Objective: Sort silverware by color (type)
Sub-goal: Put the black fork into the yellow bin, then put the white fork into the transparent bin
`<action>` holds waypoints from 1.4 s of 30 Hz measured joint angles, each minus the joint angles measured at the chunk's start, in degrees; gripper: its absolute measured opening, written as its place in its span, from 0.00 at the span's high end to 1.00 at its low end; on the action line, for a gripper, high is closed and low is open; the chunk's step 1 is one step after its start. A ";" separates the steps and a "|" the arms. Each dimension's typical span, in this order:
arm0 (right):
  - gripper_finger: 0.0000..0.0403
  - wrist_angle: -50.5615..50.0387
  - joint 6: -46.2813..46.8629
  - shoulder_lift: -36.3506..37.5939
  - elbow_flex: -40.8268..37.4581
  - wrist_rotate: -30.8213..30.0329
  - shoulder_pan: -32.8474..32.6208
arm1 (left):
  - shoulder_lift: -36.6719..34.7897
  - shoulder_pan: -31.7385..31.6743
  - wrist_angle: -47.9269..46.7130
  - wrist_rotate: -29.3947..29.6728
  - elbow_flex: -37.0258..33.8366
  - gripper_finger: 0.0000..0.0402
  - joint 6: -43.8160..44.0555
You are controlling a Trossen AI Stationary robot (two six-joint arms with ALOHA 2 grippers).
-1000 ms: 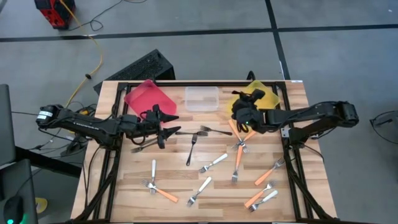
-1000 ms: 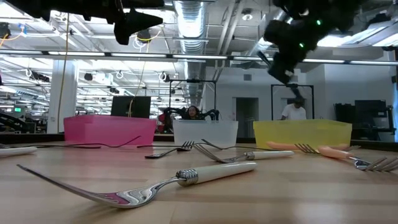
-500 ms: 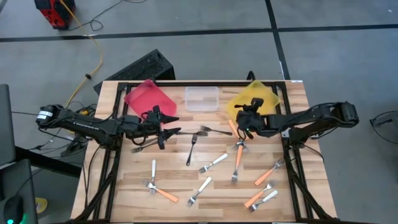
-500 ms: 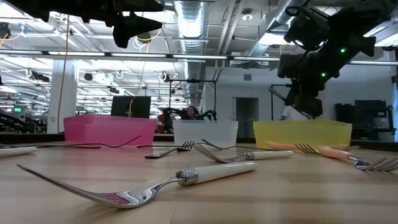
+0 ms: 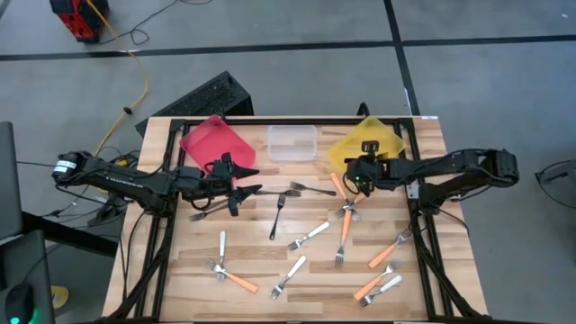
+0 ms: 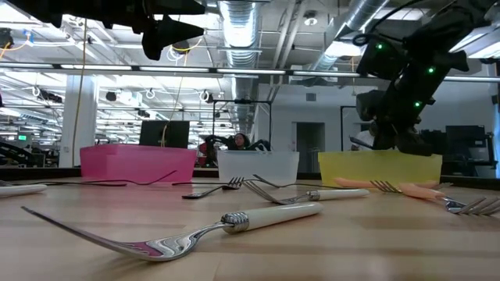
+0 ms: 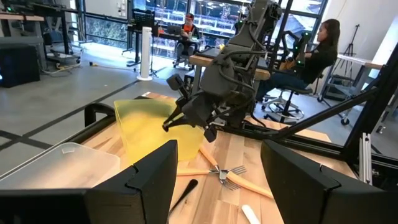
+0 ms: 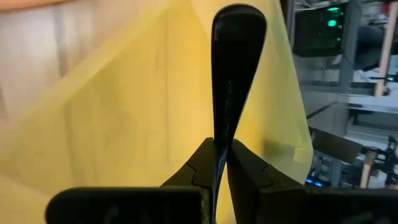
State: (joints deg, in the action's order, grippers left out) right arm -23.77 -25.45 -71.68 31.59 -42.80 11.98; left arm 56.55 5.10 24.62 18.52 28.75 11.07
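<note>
My right gripper [image 5: 360, 173] hangs at the yellow bin's [image 5: 373, 144] near-left corner, shut on a black fork [image 8: 238, 37]; in the low view it is just above the bin's rim [image 6: 391, 136]. My left gripper [image 5: 238, 186] hovers open by the red bin [image 5: 214, 141], holding nothing. Loose forks lie flat on the table: orange-handled ones [image 5: 340, 187] [image 5: 389, 248], white ones [image 5: 310, 236] [image 5: 290, 276], and black ones [image 5: 277, 216] [image 5: 310, 188]. My right gripper pinches the black fork's handle [image 8: 221, 146] between its two fingers. The handle's rounded free end [image 8: 239, 22] sticks out past the fingertips. The fork is lifted clear of the table, in front of the yellow bin's wall; its head is hidden behind the gripper.
A clear bin [image 5: 292, 142] stands between the red and yellow bins at the far edge. More forks lie near the near edge [image 5: 236, 280] [image 5: 373, 288] [image 5: 222, 243]. Black forks [image 5: 205, 212] lie under the left arm. People sit in the room beyond the table [image 7: 317, 53].
My right gripper has come down from above the yellow bin and moved a little toward the near edge, turning as it went, still shut on the black fork. It now sits low at the bin's near-left corner.
</note>
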 joint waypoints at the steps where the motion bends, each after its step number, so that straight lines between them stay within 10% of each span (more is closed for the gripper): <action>1: 0.88 -0.02 -0.42 0.00 0.00 0.12 0.30 | 0.00 0.00 0.01 0.00 0.00 0.46 0.00; 42: 0.76 1.17 -5.76 0.00 0.04 12.98 10.28 | 0.02 0.00 -1.20 0.11 0.00 0.46 0.74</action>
State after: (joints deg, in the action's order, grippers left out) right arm -22.60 -31.21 -71.68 31.64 -29.82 22.26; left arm 56.58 5.10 23.42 18.63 28.75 11.81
